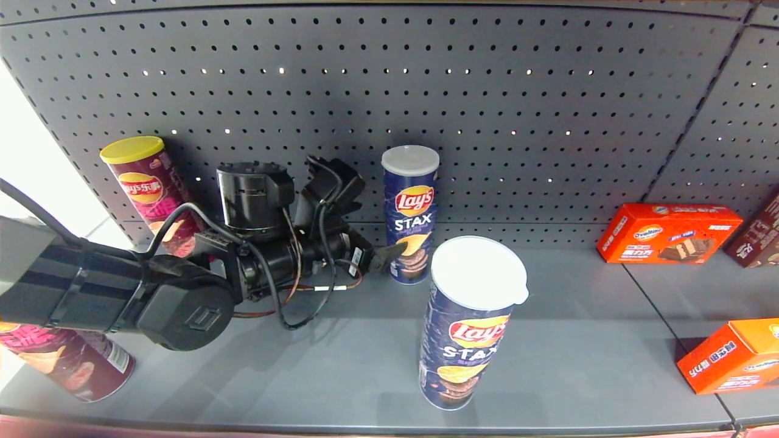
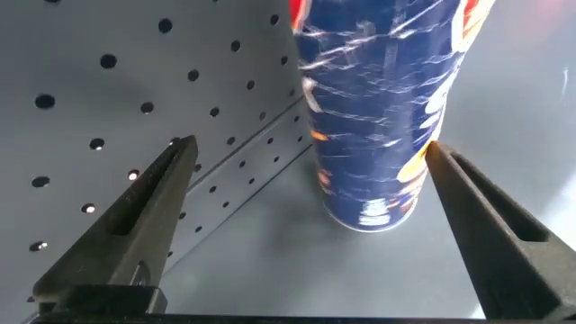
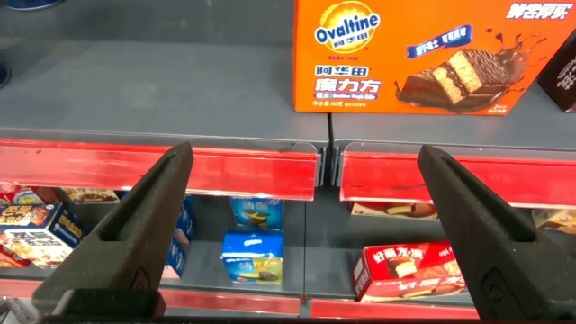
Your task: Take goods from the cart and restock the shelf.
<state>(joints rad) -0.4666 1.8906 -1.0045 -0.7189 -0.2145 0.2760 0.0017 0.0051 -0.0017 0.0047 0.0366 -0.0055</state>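
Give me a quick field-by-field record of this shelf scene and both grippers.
Left gripper: open, pointed at back blue can, not gripping
Right gripper: open, empty, facing orange box
Front blue can: upright, white lid, apart from the back one
Maroon can: back left, yellow lid
Second maroon can: front left, partly behind arm

Left hand [image 1: 392, 250] beside rear blue can [image 1: 411, 204], grey shelf [image 1: 578, 340]

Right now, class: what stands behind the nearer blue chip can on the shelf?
A second blue chip can stands farther back, by the pegboard wall, the open left pincer by its base. The nearer can covers part of the shelf just behind it.
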